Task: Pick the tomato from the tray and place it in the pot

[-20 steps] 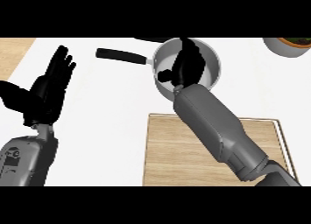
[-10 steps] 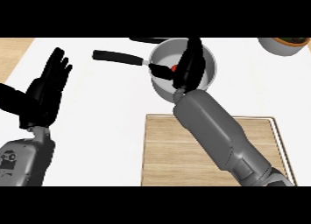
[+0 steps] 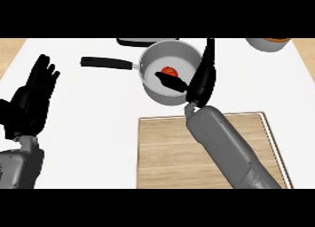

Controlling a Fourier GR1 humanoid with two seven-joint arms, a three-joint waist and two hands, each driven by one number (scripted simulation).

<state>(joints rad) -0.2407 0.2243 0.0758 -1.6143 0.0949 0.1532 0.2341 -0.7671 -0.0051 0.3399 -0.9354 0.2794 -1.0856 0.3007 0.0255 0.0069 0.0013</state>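
Since the tomato [image 3: 169, 71] lies in the pot [image 3: 166, 55], off the tray [image 3: 161, 155], my right hand [image 3: 202, 86] hangs over the rim, fingers [image 3: 207, 57] straight and holding nothing; my left hand [image 3: 30, 104] rests open, out of the way.

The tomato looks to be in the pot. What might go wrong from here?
1. The right robot hand hangs open across the rim of the pot, with its thumb reaching inside. As it draws back, it might catch the rim and shove or tip the pot.
2. The tomato lies right by that thumb, so a sideways move might knock it about.
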